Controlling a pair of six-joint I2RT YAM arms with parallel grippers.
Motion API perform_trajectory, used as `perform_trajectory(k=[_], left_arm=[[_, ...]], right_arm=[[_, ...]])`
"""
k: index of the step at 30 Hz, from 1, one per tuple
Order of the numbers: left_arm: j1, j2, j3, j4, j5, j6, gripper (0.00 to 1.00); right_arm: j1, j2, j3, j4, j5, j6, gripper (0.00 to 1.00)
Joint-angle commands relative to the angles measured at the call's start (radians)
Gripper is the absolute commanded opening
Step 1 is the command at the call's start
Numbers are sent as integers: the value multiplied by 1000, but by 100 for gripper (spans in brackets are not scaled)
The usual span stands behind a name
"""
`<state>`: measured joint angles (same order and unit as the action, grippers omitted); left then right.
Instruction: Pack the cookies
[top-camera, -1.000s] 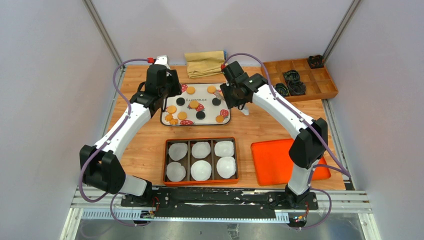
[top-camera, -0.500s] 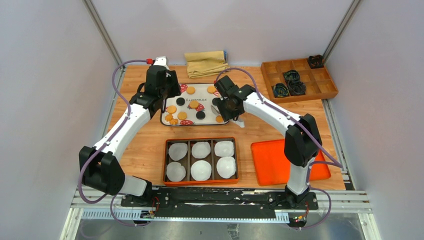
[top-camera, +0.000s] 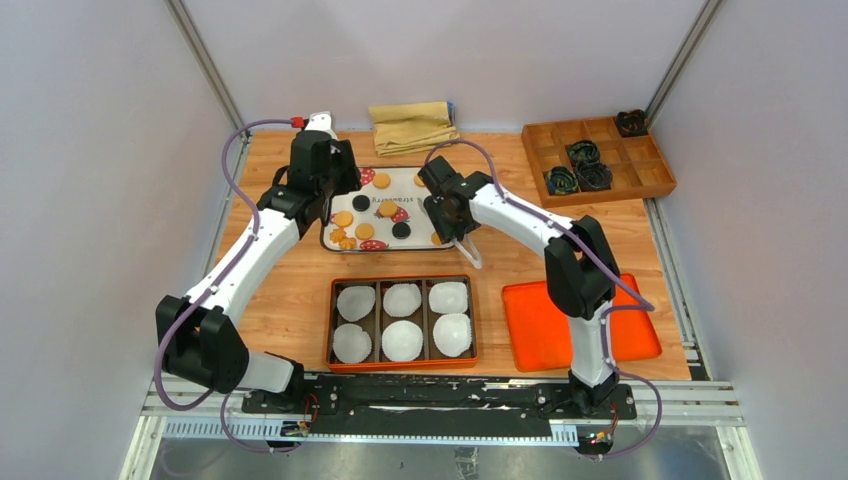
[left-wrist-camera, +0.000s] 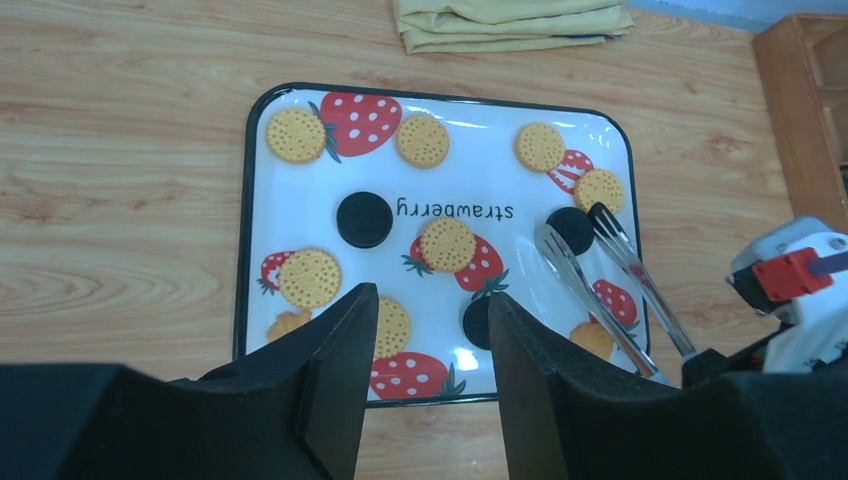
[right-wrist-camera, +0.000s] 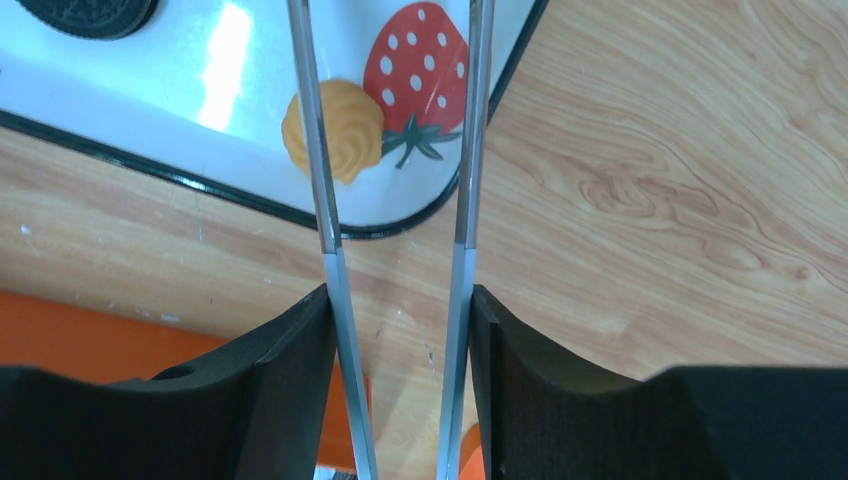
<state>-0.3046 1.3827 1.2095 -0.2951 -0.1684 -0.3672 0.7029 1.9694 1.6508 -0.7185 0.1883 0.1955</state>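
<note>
The right gripper squeezes a pair of metal tongs. Its two black fingers press on the outside of the two tong arms, one on each side. The tong arms stand a little apart, and nothing is pinched between them. The tips of the tongs reach down to the right side of the strawberry tray, with one tip on each side of a black cookie. I cannot tell if the tips touch it. The left gripper hangs over the left part of the tray. Its jaws are about half open and it holds nothing. The cookies all lie on the tray, which sits by the far edge of the table, near the middle. I count thirteen: ten golden-orange and three black. Three of the golden ones have a swirly shape and lie at the near corners of the tray. One golden one is partly hidden behind a left finger. Near the front edge of the table there is one box with six spaces. Each space has one white paper liner, so six liners, and none has a cookie in it. One flat orange lid lies to the right of the box. One folded yellow cloth lies at the far edge, and one wooden organizer sits at the far right corner.
</note>
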Motion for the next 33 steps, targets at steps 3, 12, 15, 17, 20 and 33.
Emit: perform_trajectory(k=[3,12,15,17,20,33], left_arm=[[-4,-20,-16,-6,-6,4,52],[-4,-22,-18,-1,8,1,51],[-4,-27,-16,-4,8,1,51],[-4,-32,-16,-5,7,1,50],[-4,-40,-16,-6,7,-1,50],[-1,-15,38,-70,-75,-27,48]], right_arm=[[8,58,79,-9,36,20,42],[9,-51,11,-10,1,23,0],[11,-94,-1,-10,-17,15,0],[14,-123,-8,-12,-18,11,0],[21,-158,-14,-32,-31,0,0],[292,-427,-161,-152,35,-25,0]])
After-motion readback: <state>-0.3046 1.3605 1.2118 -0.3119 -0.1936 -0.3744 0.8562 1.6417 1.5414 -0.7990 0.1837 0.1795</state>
